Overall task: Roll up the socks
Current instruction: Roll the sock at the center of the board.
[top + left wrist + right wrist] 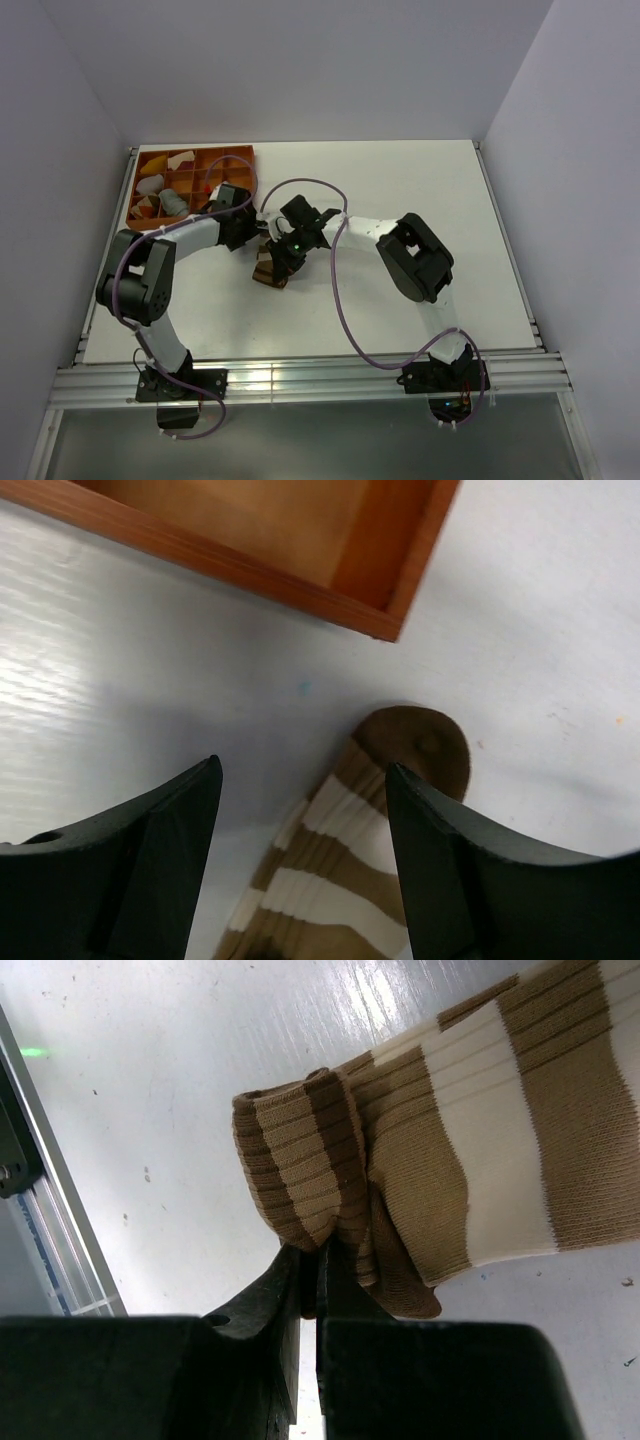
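White table [360, 276], partitioned orange tray [240, 152] far left. Mid-table lies the brown-and-white striped sock [480, 1140], one end folded over. The right gripper [310, 1260] pinches that fold; the left gripper [303, 770] gapes above the toe. Rolling looks barely begun.

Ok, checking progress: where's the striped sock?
Sock: top view, left of centre, near the tray corner, rounded end by the left gripper, folded end pinched by the right gripper.

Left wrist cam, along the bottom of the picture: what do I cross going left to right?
Black finger → strip of bare table → striped sock → second black finger, which covers the sock's right edge.
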You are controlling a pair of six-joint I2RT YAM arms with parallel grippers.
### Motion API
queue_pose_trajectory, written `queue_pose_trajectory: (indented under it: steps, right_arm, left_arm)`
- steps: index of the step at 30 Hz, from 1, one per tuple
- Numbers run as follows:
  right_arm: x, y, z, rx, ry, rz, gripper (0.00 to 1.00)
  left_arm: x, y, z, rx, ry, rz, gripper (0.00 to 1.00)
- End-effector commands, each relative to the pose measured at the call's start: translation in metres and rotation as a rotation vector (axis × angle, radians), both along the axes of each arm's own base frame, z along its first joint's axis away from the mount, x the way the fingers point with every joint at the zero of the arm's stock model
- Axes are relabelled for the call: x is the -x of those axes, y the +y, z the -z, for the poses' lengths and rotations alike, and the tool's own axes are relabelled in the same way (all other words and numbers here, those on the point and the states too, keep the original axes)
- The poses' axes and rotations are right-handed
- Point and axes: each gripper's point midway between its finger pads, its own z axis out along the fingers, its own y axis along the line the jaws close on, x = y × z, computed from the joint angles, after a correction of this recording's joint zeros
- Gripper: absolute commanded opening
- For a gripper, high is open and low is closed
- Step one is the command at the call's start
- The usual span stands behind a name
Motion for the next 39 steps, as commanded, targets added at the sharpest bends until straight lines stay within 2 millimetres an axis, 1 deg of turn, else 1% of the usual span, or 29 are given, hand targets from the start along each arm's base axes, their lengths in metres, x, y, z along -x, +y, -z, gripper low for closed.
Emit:
queue_pose_trajectory:
  steps: [1, 2, 3, 5, 6, 7, 8, 9, 10, 11, 12, 13, 14, 15, 16, 17, 18, 19, 20, 21, 23, 24, 25, 26, 30, 32, 36, 37, 39]
  right_arm:
    - [0.007, -0.052, 0.068, 0.266, 0.049, 0.063, 0.00]
    - [0.007, -0.052, 0.067, 0.266, 0.049, 0.059, 0.00]
    - [0.007, -0.052, 0.069, 0.269, 0.051, 0.058, 0.00]
    - [0.009, -0.052, 0.069, 0.271, 0.063, 0.053, 0.00]
    - [0.009, -0.052, 0.070, 0.272, 0.069, 0.049, 0.00]
    - [0.011, -0.052, 0.071, 0.274, 0.077, 0.047, 0.00]
    - [0.011, -0.051, 0.072, 0.273, 0.082, 0.045, 0.00]
    - [0.011, -0.051, 0.071, 0.276, 0.088, 0.045, 0.00]
    - [0.013, -0.053, 0.075, 0.290, 0.101, 0.047, 0.00]
    - [0.011, -0.052, 0.074, 0.289, 0.102, 0.050, 0.00]
    - [0.012, -0.052, 0.074, 0.292, 0.112, 0.050, 0.00]
    - [0.012, -0.050, 0.073, 0.291, 0.122, 0.051, 0.00]
    - [0.012, -0.052, 0.074, 0.294, 0.137, 0.054, 0.00]
    - [0.013, -0.049, 0.073, 0.284, 0.156, 0.057, 0.00]
    - [0.015, -0.049, 0.072, 0.286, 0.172, 0.061, 0.00]
    - [0.012, -0.049, 0.074, 0.286, 0.184, 0.068, 0.00]
    - [0.012, -0.048, 0.073, 0.284, 0.198, 0.077, 0.00]
    - [0.013, -0.048, 0.072, 0.285, 0.218, 0.082, 0.00]
    - [0.011, -0.044, 0.069, 0.273, 0.223, 0.083, 0.00]
    - [0.013, -0.044, 0.070, 0.276, 0.254, 0.105, 0.00]
    - [0.011, -0.041, 0.067, 0.270, 0.275, 0.120, 0.00]
    - [0.010, -0.040, 0.067, 0.273, 0.291, 0.144, 0.00]
    - [0.009, -0.040, 0.067, 0.275, 0.300, 0.157, 0.00]
    - [0.009, -0.040, 0.067, 0.277, 0.307, 0.164, 0.00]
    - [0.007, -0.038, 0.066, 0.266, 0.340, 0.209, 0.00]
    - [0.006, -0.038, 0.068, 0.262, 0.344, 0.220, 0.00]
    - [0.006, -0.036, 0.068, 0.254, 0.354, 0.224, 0.00]
    - [0.007, -0.036, 0.068, 0.253, 0.355, 0.223, 0.00]
    - [0.007, -0.036, 0.070, 0.256, 0.357, 0.225, 0.00]
  left_arm:
    - [-0.009, 0.022, -0.026, -0.069, -0.033, -0.047, 0.73]
    - [-0.009, 0.026, -0.027, -0.067, -0.033, -0.061, 0.74]
    - [-0.009, 0.028, -0.033, -0.061, -0.049, -0.070, 0.75]
    - [-0.005, 0.033, -0.034, -0.053, -0.053, -0.090, 0.76]
    - [-0.005, 0.039, -0.041, -0.047, -0.072, -0.106, 0.77]
    - [-0.004, 0.041, -0.044, -0.035, -0.076, -0.122, 0.77]
    - [0.003, 0.046, -0.039, -0.029, -0.063, -0.136, 0.76]
    - [0.003, 0.053, -0.051, -0.004, -0.106, -0.166, 0.76]
    - [0.005, 0.055, -0.055, 0.030, -0.129, -0.199, 0.75]
    - [0.021, 0.060, -0.042, 0.035, -0.109, -0.217, 0.75]
    - [0.017, 0.060, -0.065, 0.084, -0.204, -0.225, 0.75]
    - [0.022, 0.059, -0.070, 0.112, -0.234, -0.226, 0.75]
    - [0.040, 0.059, -0.056, 0.130, -0.218, -0.220, 0.75]
    - [0.045, 0.047, -0.077, 0.215, -0.289, -0.167, 0.75]
    - [0.046, 0.041, -0.087, 0.266, -0.342, -0.148, 0.75]
    - [0.062, 0.037, -0.073, 0.289, -0.318, -0.130, 0.75]
    - [0.068, 0.032, -0.081, 0.324, -0.346, -0.108, 0.75]
    - [0.075, 0.021, -0.084, 0.375, -0.353, -0.054, 0.75]
    - [0.088, 0.016, -0.072, 0.382, -0.325, -0.026, 0.76]
    - [0.094, 0.011, -0.071, 0.392, -0.320, -0.003, 0.76]
    - [0.108, 0.000, -0.059, 0.403, -0.300, 0.056, 0.76]
    - [0.112, -0.002, -0.055, 0.405, -0.296, 0.063, 0.76]
    - [0.118, -0.003, -0.045, 0.404, -0.279, 0.071, 0.76]
    - [0.119, -0.008, -0.047, 0.422, -0.294, 0.092, 0.75]
    - [0.125, -0.012, -0.029, 0.435, -0.255, 0.094, 0.73]
    - [0.126, -0.016, -0.024, 0.441, -0.244, 0.105, 0.72]
    - [0.122, -0.016, -0.012, 0.424, -0.229, 0.081, 0.70]
    - [0.119, -0.016, -0.012, 0.427, -0.238, 0.072, 0.70]
    - [0.118, -0.012, -0.003, 0.403, -0.215, 0.047, 0.69]
